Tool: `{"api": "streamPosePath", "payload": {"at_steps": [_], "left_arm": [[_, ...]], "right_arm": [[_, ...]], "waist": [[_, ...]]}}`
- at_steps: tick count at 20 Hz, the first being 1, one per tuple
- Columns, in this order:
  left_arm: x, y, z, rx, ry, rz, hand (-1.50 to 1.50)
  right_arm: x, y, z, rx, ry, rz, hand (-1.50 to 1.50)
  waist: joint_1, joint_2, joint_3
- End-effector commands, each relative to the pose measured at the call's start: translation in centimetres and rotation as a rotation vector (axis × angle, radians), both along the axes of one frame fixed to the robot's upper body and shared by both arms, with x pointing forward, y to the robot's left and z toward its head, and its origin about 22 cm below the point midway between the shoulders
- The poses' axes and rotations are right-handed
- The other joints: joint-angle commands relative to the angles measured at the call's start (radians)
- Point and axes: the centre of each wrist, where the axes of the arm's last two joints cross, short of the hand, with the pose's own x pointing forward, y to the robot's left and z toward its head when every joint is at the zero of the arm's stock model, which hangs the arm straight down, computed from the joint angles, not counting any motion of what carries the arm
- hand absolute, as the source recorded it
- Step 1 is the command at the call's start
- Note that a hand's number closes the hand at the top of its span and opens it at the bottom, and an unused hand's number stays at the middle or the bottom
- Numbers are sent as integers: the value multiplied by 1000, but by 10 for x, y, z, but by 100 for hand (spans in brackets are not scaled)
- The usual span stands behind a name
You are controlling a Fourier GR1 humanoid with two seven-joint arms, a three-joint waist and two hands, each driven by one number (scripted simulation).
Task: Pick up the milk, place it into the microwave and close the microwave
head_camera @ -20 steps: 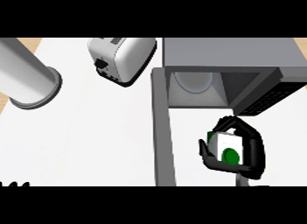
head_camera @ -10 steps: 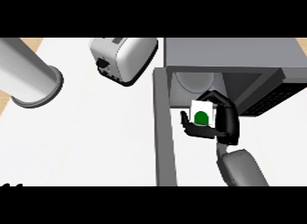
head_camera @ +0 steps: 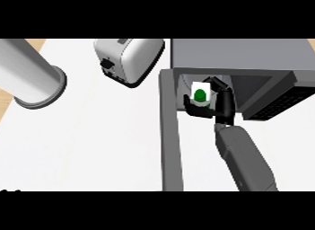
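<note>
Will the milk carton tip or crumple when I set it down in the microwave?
Probably stiff: the milk carton shows flat, square faces inside the right hand's curled grasp. It looks taller than wide, so it may tip if released tilted inside the microwave.

Single head view, looking steeply down at counter [head_camera: 87,148], microwave [head_camera: 242,54] upper right.
</note>
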Motion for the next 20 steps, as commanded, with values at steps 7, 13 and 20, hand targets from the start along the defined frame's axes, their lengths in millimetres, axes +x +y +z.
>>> {"api": "streamPosePath", "payload": {"at_steps": [7, 13, 20], "left_arm": [[12, 12, 7, 13, -15, -20, -150], [7, 2, -2, 10, -6, -64, -150], [18, 9, -9, -6, -6, -79, -150]], "right_arm": [[32, -39, -11, -190, 69, -104, 150], [42, -52, -3, -261, 58, -124, 150], [50, -57, 7, -443, -24, -178, 150]], "waist": [[30, 17, 2], [61, 26, 3], [79, 41, 3]]}}
